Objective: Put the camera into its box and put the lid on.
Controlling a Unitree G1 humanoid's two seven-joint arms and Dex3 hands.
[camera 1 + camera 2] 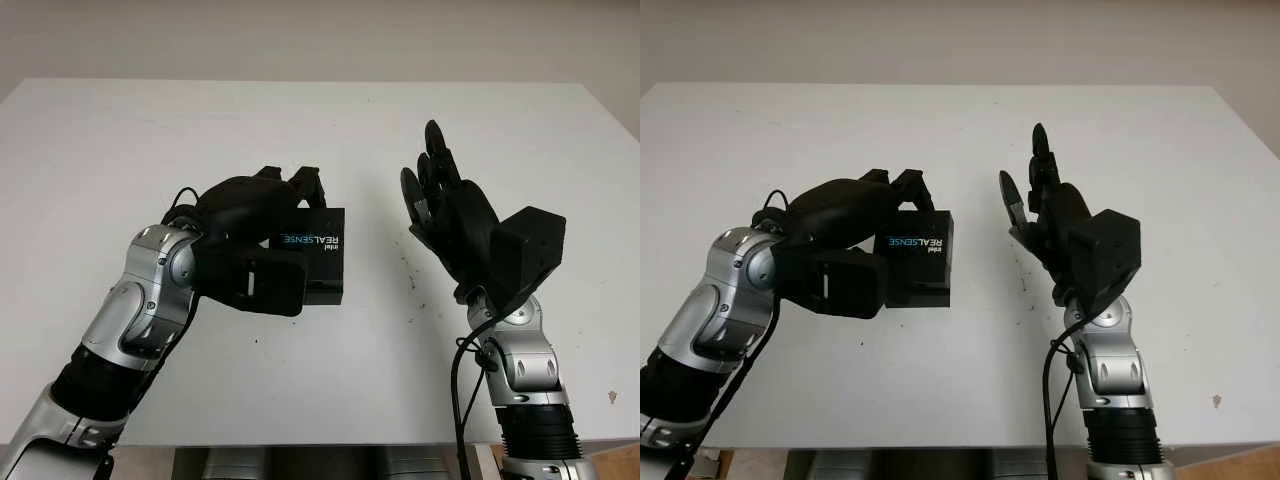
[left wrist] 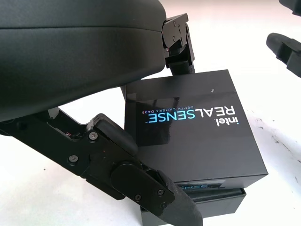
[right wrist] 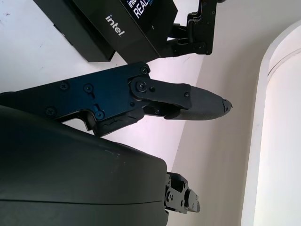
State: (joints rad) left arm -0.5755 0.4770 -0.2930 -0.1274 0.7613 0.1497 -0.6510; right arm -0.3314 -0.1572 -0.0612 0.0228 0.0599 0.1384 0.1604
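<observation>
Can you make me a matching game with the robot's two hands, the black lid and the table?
Things:
1. left hand
2. right hand
3. lid
4. table

Descriptions:
A. white
B. says REALSENSE on top
C. open, raised beside the box
D. gripping the lid

Pairs: 1-D, 2-C, 3-B, 4-A

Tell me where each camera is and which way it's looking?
Left eye view: on the head, looking down at the white table; both arms show.
Right eye view: beside it, same scene.
Left wrist view: on the left wrist, facing the left hand gripping the lid over the box.
Right wrist view: on the right wrist, past the open right hand toward the lid.
All four show the lid.
</observation>
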